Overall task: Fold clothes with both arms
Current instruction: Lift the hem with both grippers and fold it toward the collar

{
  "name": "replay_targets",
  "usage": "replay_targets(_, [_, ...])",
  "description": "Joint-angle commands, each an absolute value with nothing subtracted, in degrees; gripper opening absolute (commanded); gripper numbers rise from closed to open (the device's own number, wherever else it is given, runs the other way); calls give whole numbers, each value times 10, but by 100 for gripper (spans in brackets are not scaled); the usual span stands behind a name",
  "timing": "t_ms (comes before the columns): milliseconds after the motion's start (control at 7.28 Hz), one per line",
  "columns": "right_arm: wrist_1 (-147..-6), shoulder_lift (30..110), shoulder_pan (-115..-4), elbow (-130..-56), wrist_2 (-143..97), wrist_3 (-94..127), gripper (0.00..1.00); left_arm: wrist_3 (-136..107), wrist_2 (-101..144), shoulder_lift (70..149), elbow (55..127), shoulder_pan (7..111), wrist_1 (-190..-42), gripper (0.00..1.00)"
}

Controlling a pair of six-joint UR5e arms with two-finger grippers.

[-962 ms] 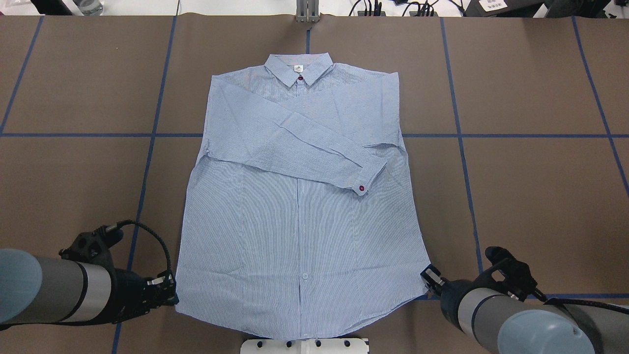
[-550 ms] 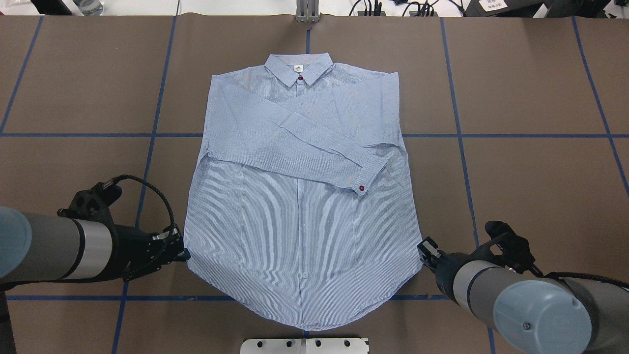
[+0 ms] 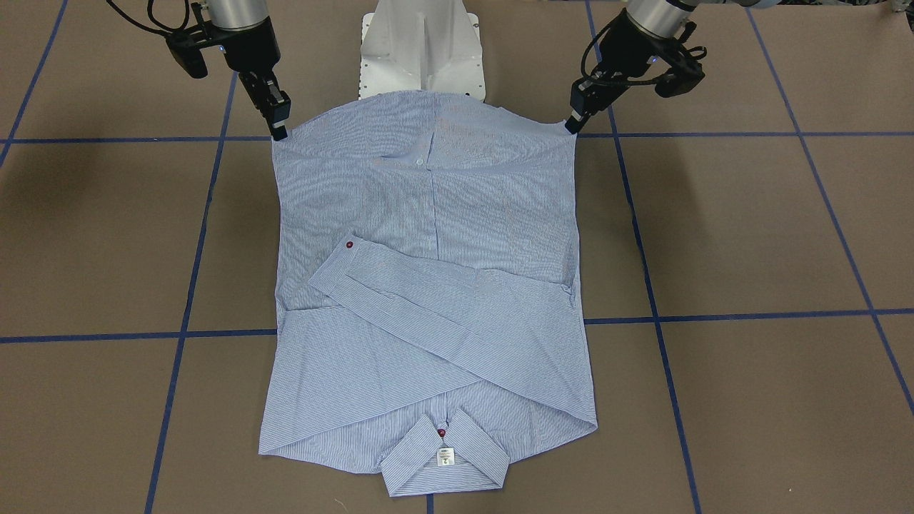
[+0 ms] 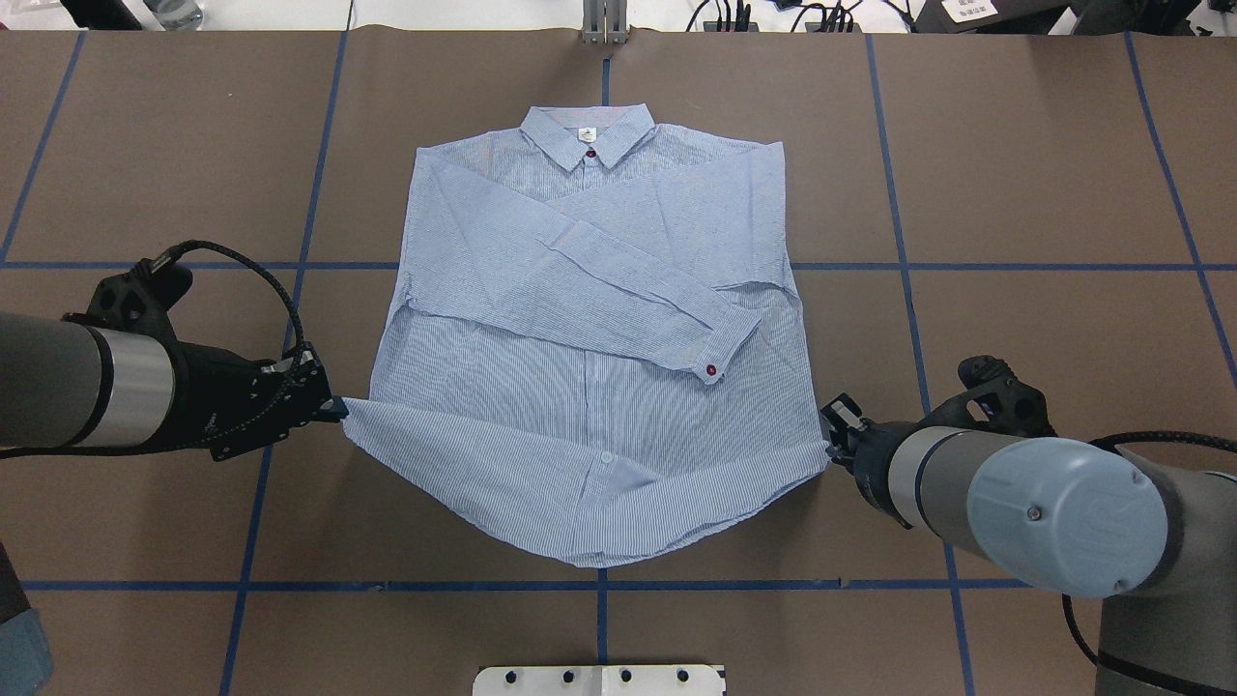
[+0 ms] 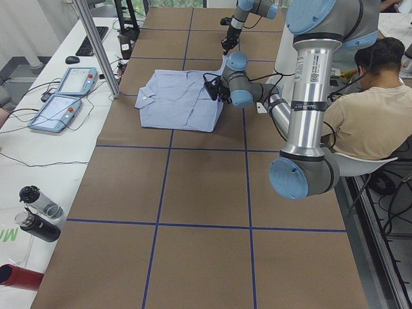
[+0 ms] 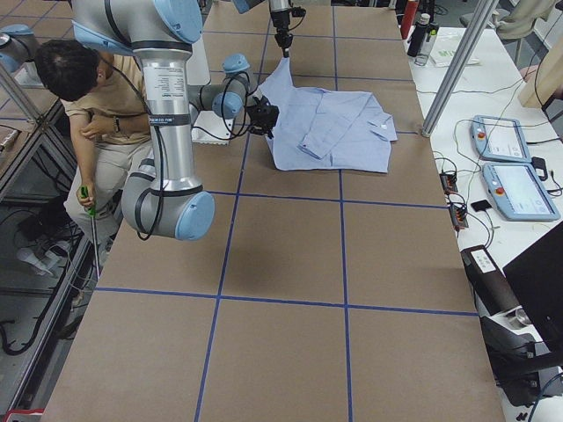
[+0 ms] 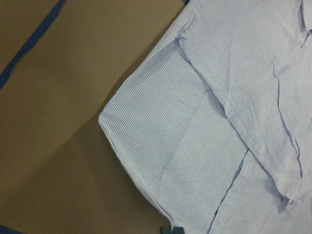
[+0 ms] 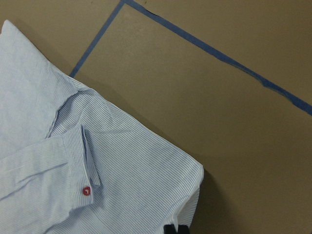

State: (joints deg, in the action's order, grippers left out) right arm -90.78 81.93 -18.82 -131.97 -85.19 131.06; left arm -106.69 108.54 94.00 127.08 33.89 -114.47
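My left gripper [image 4: 335,407] is clamped on the 8 o'clock hem corner of the light-blue, finely striped button shirt [image 4: 589,319]; my right gripper [image 4: 828,448] pinches the 4 o'clock corner, fingertips mostly hidden. Hem lifted, collar [image 4: 588,140] flat at 12 o'clock on the brown, blue-taped paper table [image 4: 1044,174], which runs wide at 3 and 9 o'clock.

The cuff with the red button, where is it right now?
In the overhead view the cuff lies flat on the shirt, right of its centre, nearer the right gripper than the left gripper.
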Motion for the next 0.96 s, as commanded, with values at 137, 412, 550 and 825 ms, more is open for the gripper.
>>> replay_targets(137, [-911, 817, -263, -1317, -904, 1302, 0, -1049, 1091, 935, 1250, 373, -1144, 0])
replay_targets(412, [-912, 781, -292, -1283, -904, 1274, 0, -1035, 1092, 952, 1205, 399, -1144, 0])
replay_targets(550, [-913, 735, -312, -1234, -909, 1267, 0, -1035, 1092, 995, 1171, 410, -1144, 0])
replay_targets(825, [-912, 692, -364, -1181, -957, 1228, 0, -1035, 1092, 1078, 1083, 438, -1143, 0])
